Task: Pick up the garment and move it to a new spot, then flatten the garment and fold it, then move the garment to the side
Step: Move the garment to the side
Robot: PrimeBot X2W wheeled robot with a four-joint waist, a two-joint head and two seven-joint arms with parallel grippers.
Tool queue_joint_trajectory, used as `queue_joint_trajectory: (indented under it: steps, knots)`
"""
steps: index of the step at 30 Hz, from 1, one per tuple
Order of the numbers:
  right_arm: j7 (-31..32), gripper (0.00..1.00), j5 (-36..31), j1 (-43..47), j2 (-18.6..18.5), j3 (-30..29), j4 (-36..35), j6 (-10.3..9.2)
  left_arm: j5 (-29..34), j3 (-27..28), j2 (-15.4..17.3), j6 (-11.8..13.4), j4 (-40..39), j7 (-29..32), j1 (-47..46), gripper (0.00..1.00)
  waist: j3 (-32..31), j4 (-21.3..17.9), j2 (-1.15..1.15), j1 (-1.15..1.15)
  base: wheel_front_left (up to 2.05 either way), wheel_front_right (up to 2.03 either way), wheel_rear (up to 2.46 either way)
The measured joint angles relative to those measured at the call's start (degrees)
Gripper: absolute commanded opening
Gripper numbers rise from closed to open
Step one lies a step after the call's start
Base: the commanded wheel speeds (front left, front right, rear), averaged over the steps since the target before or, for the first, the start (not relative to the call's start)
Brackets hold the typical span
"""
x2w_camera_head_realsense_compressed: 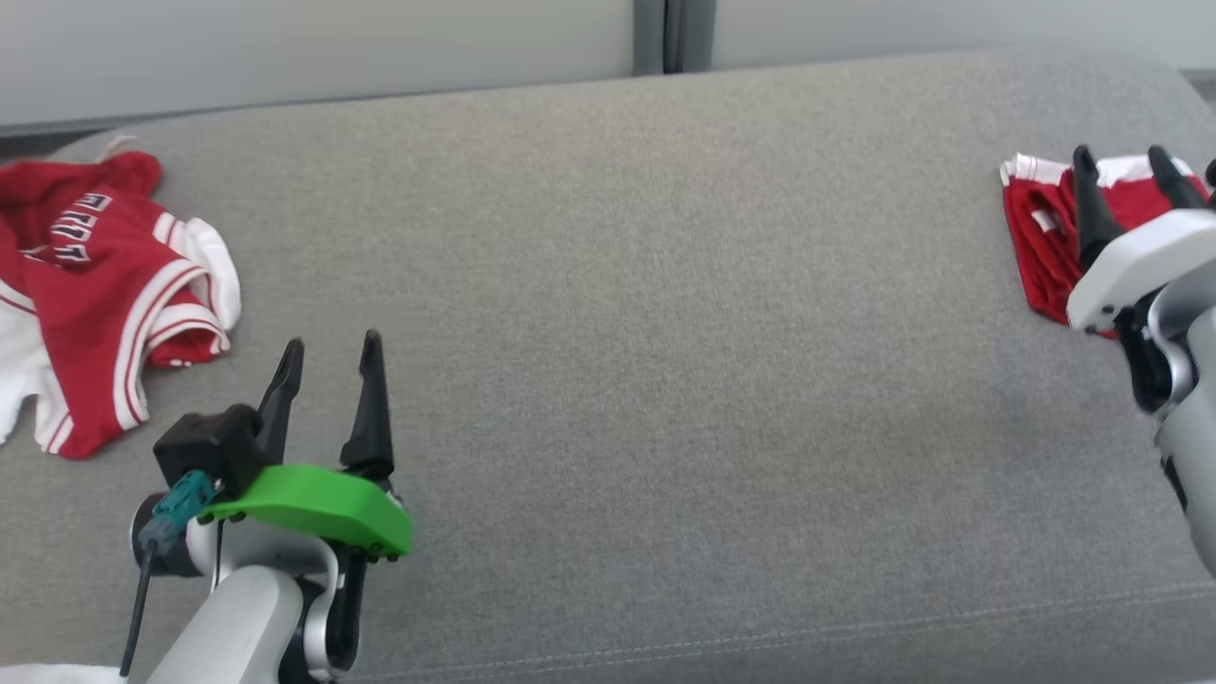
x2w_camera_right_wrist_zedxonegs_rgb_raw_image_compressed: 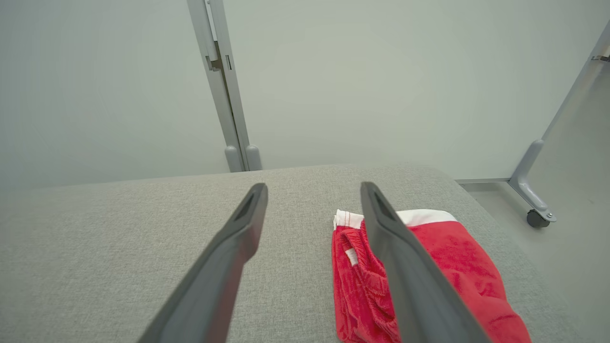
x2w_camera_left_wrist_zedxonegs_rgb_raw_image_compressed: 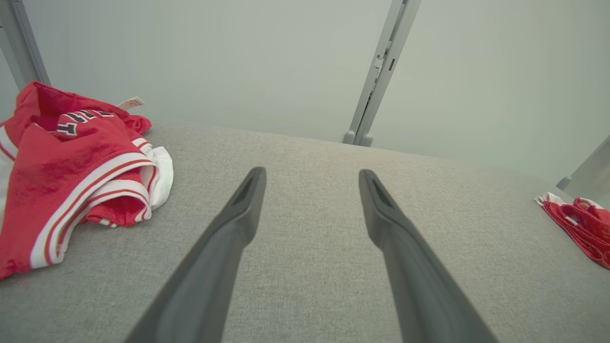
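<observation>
A crumpled red garment [x2w_camera_head_realsense_compressed: 85, 285] with white trim and lettering lies at the far left of the grey cushioned surface [x2w_camera_head_realsense_compressed: 665, 332]; it is also at the left of the left wrist view [x2w_camera_left_wrist_zedxonegs_rgb_raw_image_compressed: 71, 166]. My left gripper [x2w_camera_head_realsense_compressed: 328, 347] stands open to its right, apart from it, with nothing between its fingers [x2w_camera_left_wrist_zedxonegs_rgb_raw_image_compressed: 312, 174]. A folded red garment [x2w_camera_head_realsense_compressed: 1040, 237] with a white band lies at the far right edge [x2w_camera_left_wrist_zedxonegs_rgb_raw_image_compressed: 579, 226]. My right gripper [x2w_camera_head_realsense_compressed: 1121, 157] is open above it, its right finger crossing over the cloth [x2w_camera_right_wrist_zedxonegs_rgb_raw_image_compressed: 457, 267], holding nothing.
Pale wall panels with a grey post [x2w_camera_right_wrist_zedxonegs_rgb_raw_image_compressed: 228, 95] stand behind the surface. The surface's right edge drops to the floor, where a frame leg with a caster [x2w_camera_right_wrist_zedxonegs_rgb_raw_image_compressed: 538, 218] stands. A bit of my white arm [x2w_camera_head_realsense_compressed: 47, 674] shows at the bottom left corner.
</observation>
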Motion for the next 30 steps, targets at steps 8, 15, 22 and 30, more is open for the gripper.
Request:
queue_joint_trajectory:
  steps: [8, 15, 22, 30]
  knots:
    - [-0.34, 1.00, -0.37, 10.09, 3.31, -3.14, -7.06, 0.00, -1.20, 1.51, 3.08, -1.07, 3.47, -1.42, 4.57, 1.00, -5.49, 2.54, 0.00, 0.00, 0.00, 0.00, 0.00]
    - [1.16, 1.00, -4.38, 18.98, 9.22, -6.78, -15.33, 0.00, -2.10, 2.48, 5.14, -1.24, 2.35, -2.02, 8.76, 1.00, -8.34, 4.24, 0.00, 0.00, 0.00, 0.00, 0.00]
    - [4.94, 1.00, -9.31, 27.77, 14.95, -10.50, -26.01, -0.01, -2.25, 2.67, 6.43, -1.07, -0.49, -2.41, 12.14, 1.00, -9.56, 4.92, 0.00, 0.00, 0.00, 0.00, 0.00]
    - [9.25, 1.00, -12.14, 36.95, 19.56, -11.78, -37.09, -0.01, -2.40, 2.97, 7.25, -0.54, -2.32, -2.75, 14.75, 1.00, -10.21, 4.92, 0.00, 0.00, 0.00, 0.00, 0.00]
